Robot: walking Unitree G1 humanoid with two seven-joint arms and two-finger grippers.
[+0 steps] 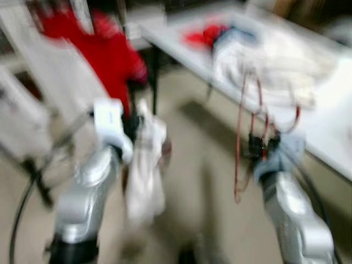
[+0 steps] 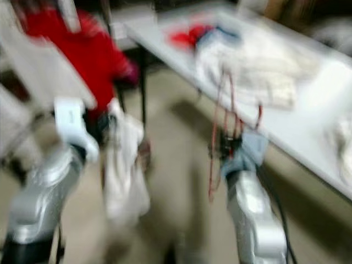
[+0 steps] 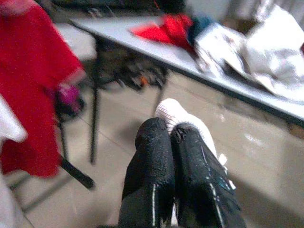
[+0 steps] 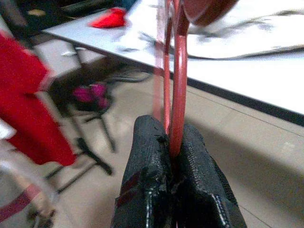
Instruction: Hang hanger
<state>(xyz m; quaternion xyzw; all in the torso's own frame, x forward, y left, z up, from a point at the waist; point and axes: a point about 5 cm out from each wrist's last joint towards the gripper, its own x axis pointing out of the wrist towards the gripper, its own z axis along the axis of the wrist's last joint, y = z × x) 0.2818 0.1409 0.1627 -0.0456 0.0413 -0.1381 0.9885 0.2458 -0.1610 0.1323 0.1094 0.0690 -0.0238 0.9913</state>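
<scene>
The head views are blurred. My right gripper [image 1: 261, 144] is shut on a red wire hanger [image 1: 240, 137], which stands up between its fingers [image 4: 147, 156] and hangs down beside the arm. In the right wrist view the hanger [image 4: 179, 85] rises straight out of the closed jaws. My left gripper [image 1: 132, 126] is shut on a white garment [image 1: 146, 170] that dangles limp below it. The white cloth [image 3: 178, 114] pokes out past the closed left fingers [image 3: 152, 156]. A red garment [image 1: 104, 49] hangs on a rack at the upper left.
A long white table [image 1: 330, 104] runs along the right, carrying a pile of pale clothes [image 1: 264, 60] and a red item [image 1: 201, 36]. Dark rack legs [image 3: 76, 173] stand on the beige floor [image 1: 203, 181] between the rack and the table.
</scene>
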